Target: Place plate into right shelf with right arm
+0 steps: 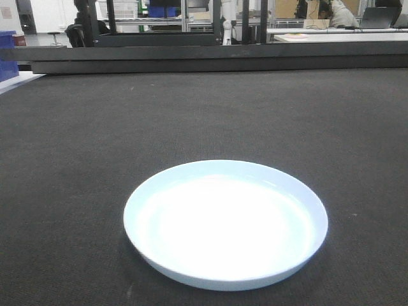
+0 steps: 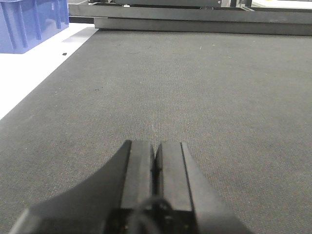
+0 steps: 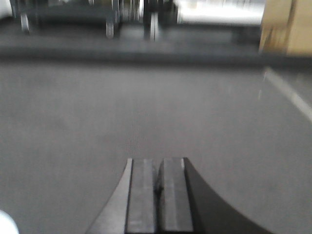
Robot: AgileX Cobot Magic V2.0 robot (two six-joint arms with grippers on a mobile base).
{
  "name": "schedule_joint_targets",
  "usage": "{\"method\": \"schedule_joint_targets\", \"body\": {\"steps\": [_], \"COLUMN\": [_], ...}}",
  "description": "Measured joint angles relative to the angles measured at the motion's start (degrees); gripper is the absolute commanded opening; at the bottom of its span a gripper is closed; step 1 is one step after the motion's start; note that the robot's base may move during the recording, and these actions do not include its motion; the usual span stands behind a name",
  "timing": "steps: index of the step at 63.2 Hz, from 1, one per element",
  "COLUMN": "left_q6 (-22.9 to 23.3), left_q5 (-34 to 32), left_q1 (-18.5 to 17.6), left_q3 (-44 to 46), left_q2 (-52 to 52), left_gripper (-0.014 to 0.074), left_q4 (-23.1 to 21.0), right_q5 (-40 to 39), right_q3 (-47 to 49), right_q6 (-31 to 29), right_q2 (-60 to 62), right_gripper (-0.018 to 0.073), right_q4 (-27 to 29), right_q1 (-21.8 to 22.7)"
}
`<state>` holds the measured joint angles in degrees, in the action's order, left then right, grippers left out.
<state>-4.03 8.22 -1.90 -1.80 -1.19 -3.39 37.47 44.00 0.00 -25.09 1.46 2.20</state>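
The plate (image 1: 226,223), round, shallow and pale blue-white, lies flat on the dark grey mat (image 1: 204,115) near the front of the front view. A small white sliver of the plate (image 3: 6,223) shows at the bottom left corner of the right wrist view. My right gripper (image 3: 157,160) is shut with nothing between its fingers, high over the mat to the right of the plate. My left gripper (image 2: 155,143) is also shut and empty over bare mat. The right shelf is out of view.
A blue plastic bin (image 2: 29,22) stands on a white surface (image 2: 29,73) past the mat's left edge. A dark low rail (image 1: 210,57) runs along the mat's far edge. A cardboard box (image 3: 287,27) sits at the far right.
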Motion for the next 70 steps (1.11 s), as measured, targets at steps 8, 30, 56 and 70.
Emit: {"method": "schedule_joint_targets", "body": {"steps": [8, 30, 56, 70], "left_q6": [0.0, 0.0, 0.0, 0.0], "left_q5": [0.0, 0.0, 0.0, 0.0], "left_q1": [0.0, 0.0, 0.0, 0.0], "left_q3": [0.0, 0.0, 0.0, 0.0], "left_q2": [0.0, 0.0, 0.0, 0.0], "left_gripper": [-0.0047, -0.0047, -0.0047, -0.0047], "left_q4": [0.0, 0.0, 0.0, 0.0], "right_q5": [4.08, 14.14, 15.4, 15.48], "right_q3": [1.29, 1.29, 6.28, 14.74], "right_q6": [0.0, 4.9, 29.44, 32.57], "right_q2": [-7.76, -26.22, -48.6, -59.74], "right_gripper": [0.0054, 0.0078, 0.039, 0.039], "right_q4": [0.4, 0.1, -0.79, -0.79], "right_q1": [0.0, -9.56, -28.13, -32.7]}}
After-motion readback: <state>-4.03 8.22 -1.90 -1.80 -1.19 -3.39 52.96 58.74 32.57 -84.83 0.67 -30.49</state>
